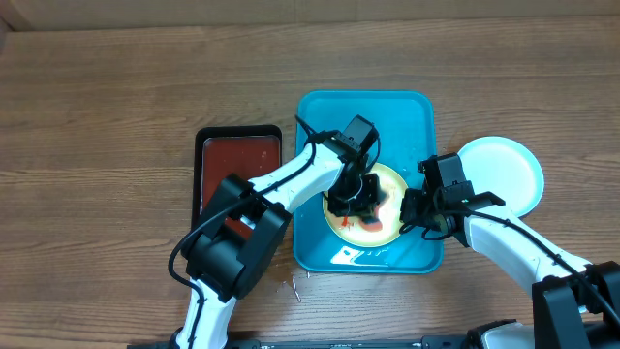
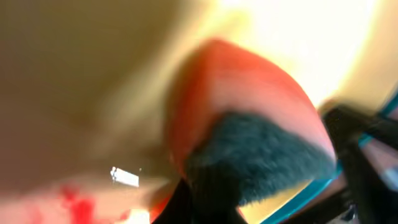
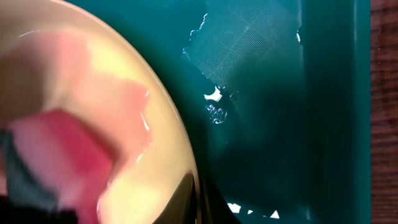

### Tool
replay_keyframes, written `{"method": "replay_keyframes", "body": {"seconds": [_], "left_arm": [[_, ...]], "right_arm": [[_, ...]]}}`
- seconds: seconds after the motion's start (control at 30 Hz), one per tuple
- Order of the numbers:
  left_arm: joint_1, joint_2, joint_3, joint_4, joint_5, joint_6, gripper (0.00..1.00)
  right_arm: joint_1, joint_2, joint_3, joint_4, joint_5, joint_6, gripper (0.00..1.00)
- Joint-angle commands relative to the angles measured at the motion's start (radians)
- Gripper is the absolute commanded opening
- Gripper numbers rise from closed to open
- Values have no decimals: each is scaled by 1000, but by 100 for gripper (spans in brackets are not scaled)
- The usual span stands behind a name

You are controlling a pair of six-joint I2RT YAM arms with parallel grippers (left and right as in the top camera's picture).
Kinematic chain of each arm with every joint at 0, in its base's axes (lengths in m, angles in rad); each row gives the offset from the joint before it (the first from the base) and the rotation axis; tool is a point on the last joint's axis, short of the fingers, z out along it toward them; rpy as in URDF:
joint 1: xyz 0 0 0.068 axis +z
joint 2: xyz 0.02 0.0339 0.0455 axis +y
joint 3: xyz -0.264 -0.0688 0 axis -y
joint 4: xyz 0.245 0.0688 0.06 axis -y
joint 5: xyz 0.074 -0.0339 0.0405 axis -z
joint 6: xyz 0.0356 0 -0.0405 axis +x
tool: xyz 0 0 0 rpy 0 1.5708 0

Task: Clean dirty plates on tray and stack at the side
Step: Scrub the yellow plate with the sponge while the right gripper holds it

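Observation:
A yellow-green rimmed plate with red sauce smears lies in the turquoise tray. My left gripper is shut on a red sponge with a dark scouring side and presses it on the plate's centre. Red sauce shows beside the sponge. My right gripper is shut on the plate's right rim; its fingers pinch the rim over the wet tray floor. A light-blue rimmed plate lies on the table, right of the tray. No other plate shows.
A smaller black-rimmed dark-red tray lies left of the turquoise tray, partly under my left arm. Small bits lie on the wooden table by the tray's front left corner. Water glints on the tray floor.

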Motion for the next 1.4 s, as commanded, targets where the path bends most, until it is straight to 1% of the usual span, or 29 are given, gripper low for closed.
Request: {"method": "replay_keyframes", "body": {"seconds": [0.0, 0.23, 0.33, 0.4, 0.43, 0.5, 0.6, 0.77, 0.83, 0.9, 1.03, 1.23, 1.37], "left_arm": [[21, 31, 20, -99, -89, 23, 4], [74, 31, 94, -211, -349, 23, 4], [91, 31, 129, -251, -509, 23, 4], [95, 31, 140, -251, -594, 29, 4], [96, 31, 143, -244, -608, 46, 4], [96, 31, 147, -215, -582, 84, 4], [88, 32, 146, -135, -388, 126, 4], [43, 58, 141, 0, -64, 127, 4], [18, 68, 139, 13, -10, 124, 4], [-4, 73, 139, -2, 3, 124, 4], [-18, 74, 139, -91, -10, 146, 4], [-7, 74, 139, -251, -196, 219, 4], [2, 74, 139, -309, -303, 226, 4]], "right_arm": [[0, 7, -5, -5, 24, 1, 4], [0, 7, -6, -5, 24, 1, 4], [0, 7, -6, -6, 24, 1, 4], [0, 7, -6, -5, 24, 1, 4], [0, 7, -6, -6, 24, 1, 4], [0, 7, -5, -5, 24, 1, 4], [0, 7, -5, -4, 24, 1, 4], [0, 7, -6, -5, 24, 1, 4], [0, 7, -5, -6, 24, 1, 4], [0, 7, -6, -6, 24, 1, 4], [0, 7, -5, -10, 24, 1, 4], [0, 7, -6, -9, 24, 1, 4], [0, 7, -5, -9, 24, 1, 4]]}}
